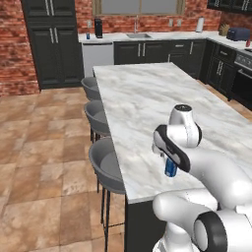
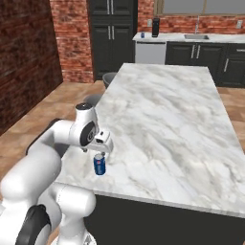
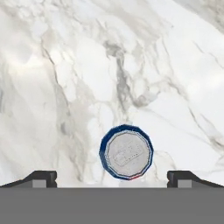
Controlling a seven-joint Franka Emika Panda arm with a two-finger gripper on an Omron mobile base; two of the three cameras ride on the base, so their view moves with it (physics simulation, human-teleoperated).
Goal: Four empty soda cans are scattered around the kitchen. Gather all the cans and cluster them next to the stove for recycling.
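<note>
A blue soda can (image 1: 170, 168) (image 2: 99, 165) stands upright on the white marble island (image 1: 147, 103), close to its near edge. My gripper (image 2: 99, 153) hangs straight above it, open and pointing down, apart from the can. In the hand view the can's silver top (image 3: 126, 152) lies between the two spread fingertips (image 3: 43, 177), slightly right of centre. The stove (image 1: 243, 74) sits at the far right against the side counter. A small blue thing, perhaps another can (image 1: 88, 35) (image 2: 142, 35), stands on the back counter.
Three grey stools (image 1: 106, 165) line the island's left side. The back counter holds a sink (image 1: 139, 35) and a black coffee machine (image 1: 98, 27). A dark toaster (image 1: 237, 33) sits in the far right corner. Tiled floor (image 1: 44, 147) lies open on the left.
</note>
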